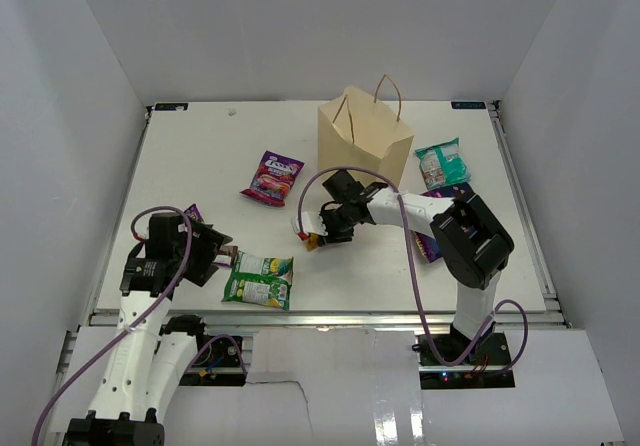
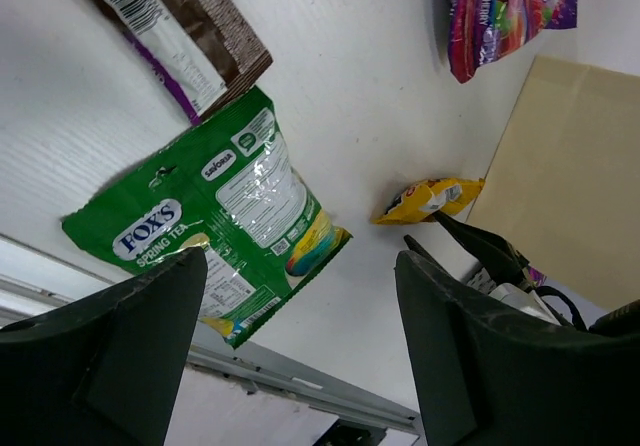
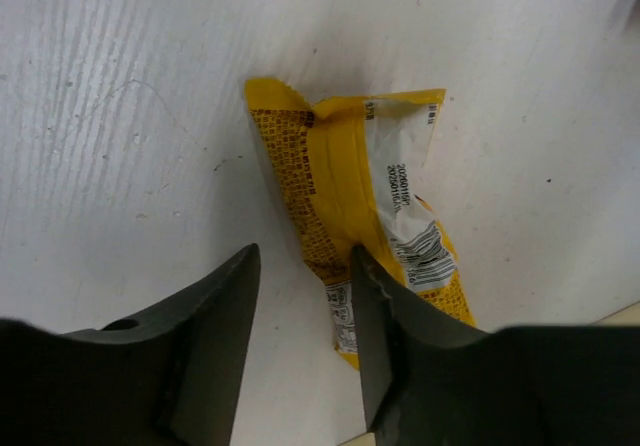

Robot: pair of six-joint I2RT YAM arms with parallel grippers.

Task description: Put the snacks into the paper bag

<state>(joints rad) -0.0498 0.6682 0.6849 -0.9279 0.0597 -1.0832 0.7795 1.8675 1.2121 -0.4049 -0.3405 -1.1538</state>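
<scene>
The tan paper bag stands upright at the back of the table. My right gripper is low over the yellow wrapper, which lies flat. Its jaws are partly apart, one on bare table and the other on the wrapper's edge, and nothing is pinched. My left gripper hangs open above the near end of the green packet without touching it. A purple-pink pouch lies left of the bag and a teal-white packet to its right.
A brown packet lies beside the green one, close to my left gripper. A dark packet is mostly hidden under the right arm. The metal rail of the table's near edge runs just below the left fingers.
</scene>
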